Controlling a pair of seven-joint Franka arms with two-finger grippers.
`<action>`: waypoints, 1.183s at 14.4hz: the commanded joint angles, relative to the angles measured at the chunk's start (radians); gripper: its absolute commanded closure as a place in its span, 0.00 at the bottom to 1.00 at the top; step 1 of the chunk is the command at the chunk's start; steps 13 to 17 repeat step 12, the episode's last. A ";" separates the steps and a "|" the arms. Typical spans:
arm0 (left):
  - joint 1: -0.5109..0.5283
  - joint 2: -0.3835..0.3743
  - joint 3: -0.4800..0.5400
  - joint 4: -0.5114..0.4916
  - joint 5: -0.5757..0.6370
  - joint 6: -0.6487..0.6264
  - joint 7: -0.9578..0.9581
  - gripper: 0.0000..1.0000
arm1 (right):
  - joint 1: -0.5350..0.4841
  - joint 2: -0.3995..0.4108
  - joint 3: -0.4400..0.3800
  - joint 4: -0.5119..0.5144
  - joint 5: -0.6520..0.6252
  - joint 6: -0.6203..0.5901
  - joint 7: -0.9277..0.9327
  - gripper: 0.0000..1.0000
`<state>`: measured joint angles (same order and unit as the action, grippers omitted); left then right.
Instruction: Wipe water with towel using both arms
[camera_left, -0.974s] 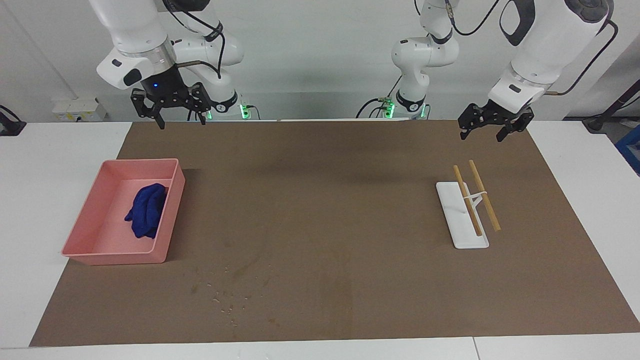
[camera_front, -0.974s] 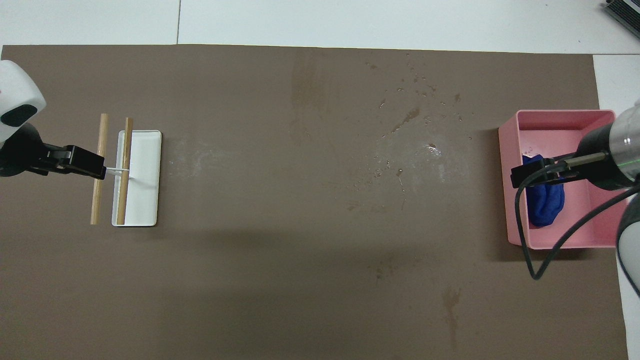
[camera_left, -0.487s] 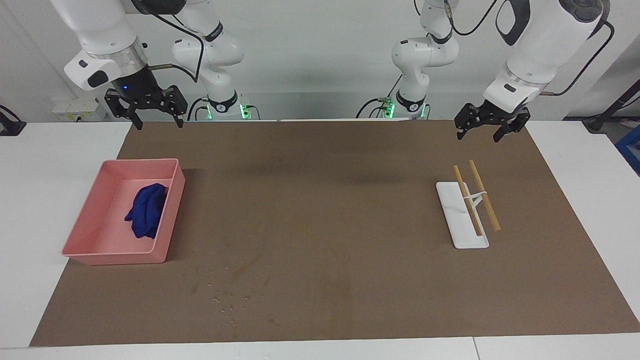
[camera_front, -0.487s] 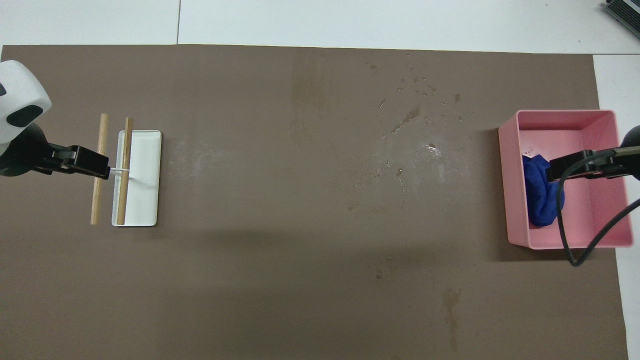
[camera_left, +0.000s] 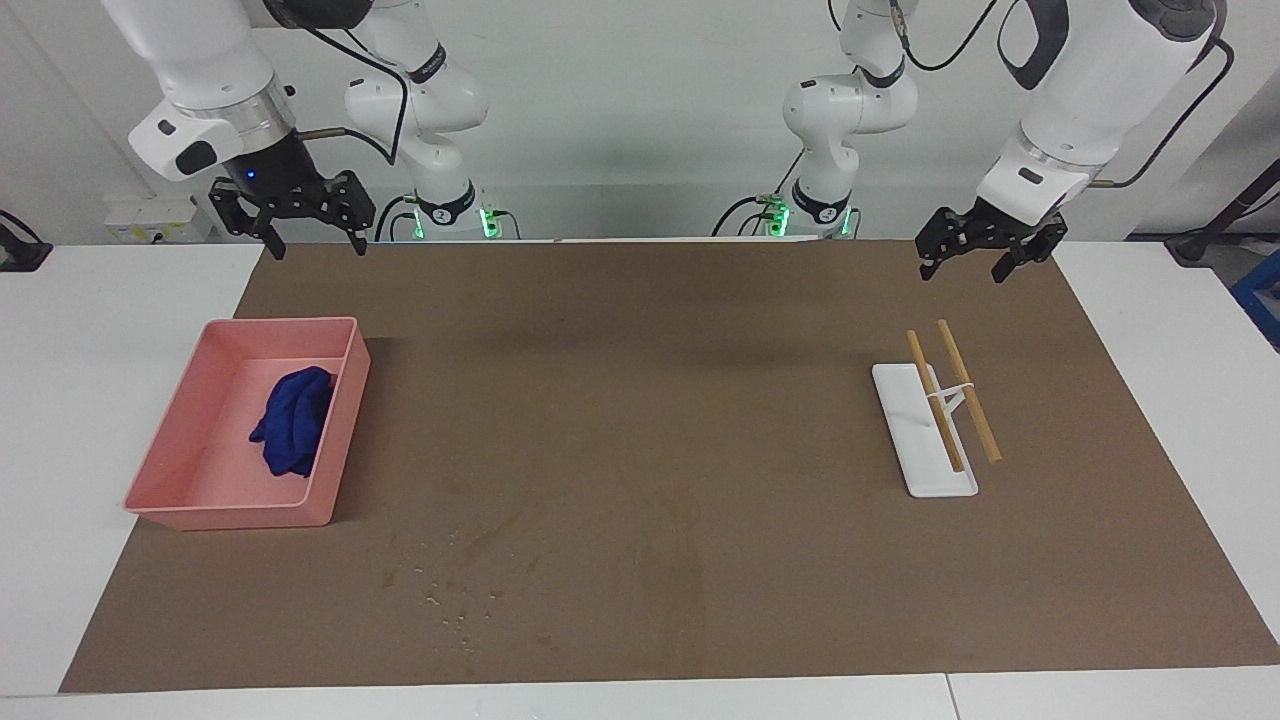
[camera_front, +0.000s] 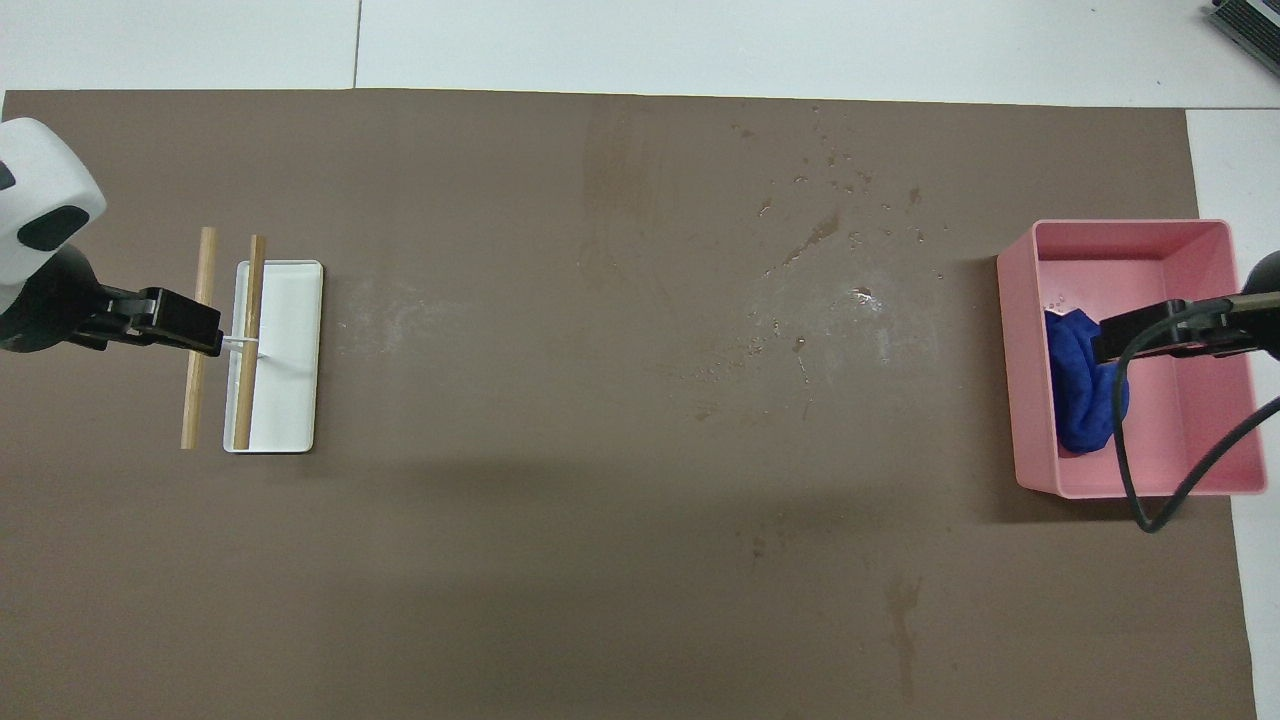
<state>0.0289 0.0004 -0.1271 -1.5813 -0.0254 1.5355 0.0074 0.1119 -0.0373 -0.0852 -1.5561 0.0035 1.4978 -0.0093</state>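
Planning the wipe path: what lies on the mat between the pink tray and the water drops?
Nothing: bare brown mat between pink tray and water, shown in both views.

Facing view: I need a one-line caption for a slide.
Both open grippers, left and right, hang high; blue towel in pink tray.

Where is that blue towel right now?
The towel lies bunched inside the pink tray, at the right arm's end of the table, against the tray wall that faces the water drops. No claw touches it.
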 joint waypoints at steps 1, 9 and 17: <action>0.003 -0.014 -0.008 0.024 -0.010 -0.012 -0.006 0.00 | 0.002 0.000 -0.001 0.004 0.010 -0.002 -0.011 0.00; 0.009 -0.048 -0.008 -0.036 -0.010 -0.011 -0.011 0.00 | 0.005 0.002 -0.001 0.002 0.010 0.009 -0.015 0.00; 0.009 -0.048 -0.008 -0.036 -0.010 -0.011 -0.011 0.00 | 0.006 0.002 -0.001 0.001 0.010 0.009 -0.015 0.00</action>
